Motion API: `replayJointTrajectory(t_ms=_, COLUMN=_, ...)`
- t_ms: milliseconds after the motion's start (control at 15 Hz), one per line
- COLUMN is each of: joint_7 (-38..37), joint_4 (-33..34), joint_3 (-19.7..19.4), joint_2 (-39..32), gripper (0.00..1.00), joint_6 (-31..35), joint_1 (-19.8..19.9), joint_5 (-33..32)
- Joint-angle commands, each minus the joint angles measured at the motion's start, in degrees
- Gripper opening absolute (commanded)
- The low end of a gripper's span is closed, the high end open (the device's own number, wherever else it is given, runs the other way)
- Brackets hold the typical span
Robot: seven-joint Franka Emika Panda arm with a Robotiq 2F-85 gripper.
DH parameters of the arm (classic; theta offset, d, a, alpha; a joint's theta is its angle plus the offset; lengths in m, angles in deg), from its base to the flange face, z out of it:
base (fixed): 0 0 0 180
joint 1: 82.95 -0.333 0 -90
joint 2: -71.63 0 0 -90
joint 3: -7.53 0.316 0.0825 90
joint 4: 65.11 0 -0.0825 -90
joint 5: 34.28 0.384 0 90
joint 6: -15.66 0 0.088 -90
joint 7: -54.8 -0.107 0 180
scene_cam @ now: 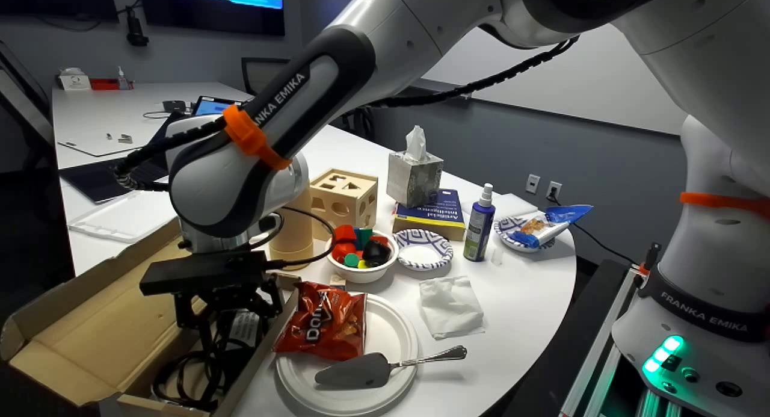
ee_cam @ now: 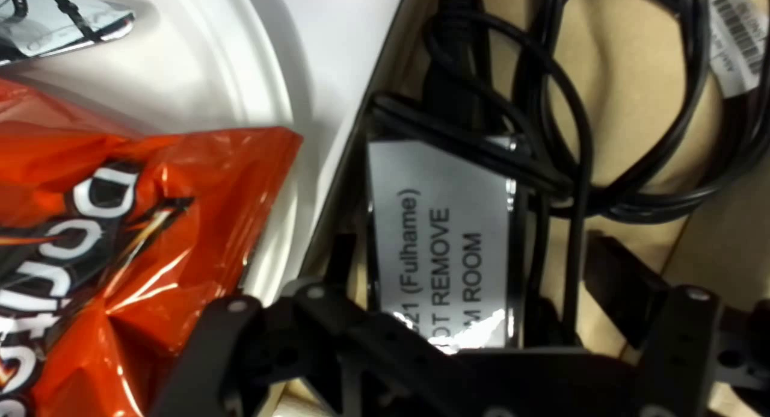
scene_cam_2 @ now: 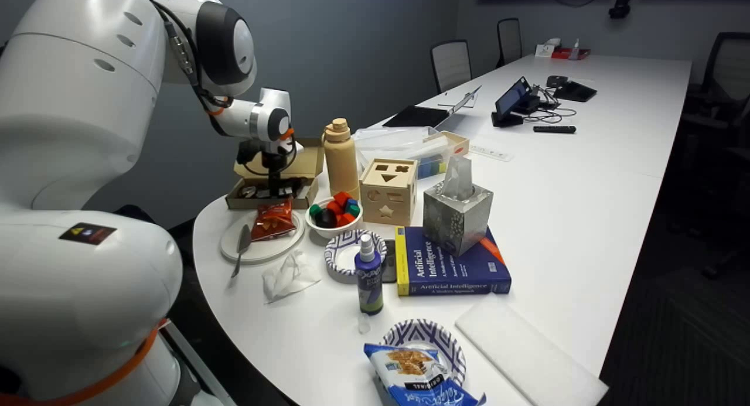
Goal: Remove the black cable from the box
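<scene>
The open cardboard box (scene_cam: 99, 330) stands at the table's edge and also shows in an exterior view (scene_cam_2: 243, 204). Inside lies the black cable, coiled and tangled (ee_cam: 652, 209); its loops also show in an exterior view (scene_cam: 186, 381). Beside the loops lies a black power adapter with a printed label (ee_cam: 442, 188), close to the box's side wall. My gripper (ee_cam: 481, 272) points down into the box, fingers spread on either side of the adapter and some cable strands. It also shows in both exterior views (scene_cam: 224, 333) (scene_cam_2: 274, 180). The gripper body hides the adapter's near end.
A plate (scene_cam: 391, 321) with a red chip bag (scene_cam: 328, 321) and a cake server (scene_cam: 355, 372) stands right beside the box. A bowl of blocks (scene_cam: 361, 277), a tan bottle (scene_cam_2: 341, 160) and a wooden shape box (scene_cam_2: 388, 192) stand nearby.
</scene>
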Motion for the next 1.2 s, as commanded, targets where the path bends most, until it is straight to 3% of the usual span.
replayJointTrajectory(t_ms=0, joint_7=-1.5, joint_4=2.9, joint_3=-0.7, joint_2=-1.8, gripper=0.66, joint_6=-2.1, joint_1=-1.3, joint_5=-1.2)
replayJointTrajectory(t_ms=267, joint_7=-1.9, joint_4=3.3, joint_3=-0.8, joint_2=-1.9, gripper=0.36, joint_6=-2.2, joint_1=-1.7, joint_5=-1.2)
replayJointTrajectory(t_ms=400, joint_7=-2.3, joint_4=3.3, joint_3=-1.0, joint_2=-2.2, gripper=0.32, joint_6=-2.4, joint_1=-2.1, joint_5=-1.3)
replayJointTrajectory(t_ms=1133, joint_7=-2.7, joint_4=1.1, joint_3=-0.6, joint_2=3.7, gripper=0.32, joint_6=-3.0, joint_1=-1.6, joint_5=-0.9)
